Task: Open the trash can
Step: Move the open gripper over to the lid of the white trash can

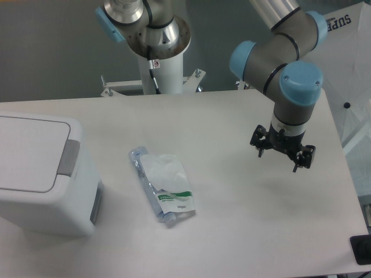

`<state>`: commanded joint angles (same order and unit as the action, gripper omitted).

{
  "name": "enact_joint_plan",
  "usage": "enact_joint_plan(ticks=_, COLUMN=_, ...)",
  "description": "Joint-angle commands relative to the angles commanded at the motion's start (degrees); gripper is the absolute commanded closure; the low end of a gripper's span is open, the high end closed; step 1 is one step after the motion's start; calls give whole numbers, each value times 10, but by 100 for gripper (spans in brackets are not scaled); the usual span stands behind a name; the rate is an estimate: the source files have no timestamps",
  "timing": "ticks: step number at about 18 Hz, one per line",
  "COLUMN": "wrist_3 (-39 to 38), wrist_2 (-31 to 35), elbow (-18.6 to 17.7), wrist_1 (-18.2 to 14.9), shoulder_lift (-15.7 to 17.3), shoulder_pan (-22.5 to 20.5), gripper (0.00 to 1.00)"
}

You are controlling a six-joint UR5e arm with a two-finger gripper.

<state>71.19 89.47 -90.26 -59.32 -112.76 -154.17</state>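
The white trash can [40, 174] stands at the left edge of the table, its flat lid down and a grey push tab [69, 157] on its right side. My gripper [280, 157] hangs above the table's right part, far to the right of the can. Its dark fingers point down and are spread apart, open, with nothing between them.
A clear plastic packet with green print [164, 186] lies on the table between the can and the gripper. The arm's white base column [159, 66] stands behind the table's far edge. A small black object [362, 249] sits at the right front corner.
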Motion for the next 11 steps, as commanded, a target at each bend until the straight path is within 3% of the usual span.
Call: enact_joint_plan(ticks=11, wrist_3=-207, wrist_2=-11, elbow=4, wrist_1=-1, shoulder_lift=25, shoulder_pan=82, gripper=0)
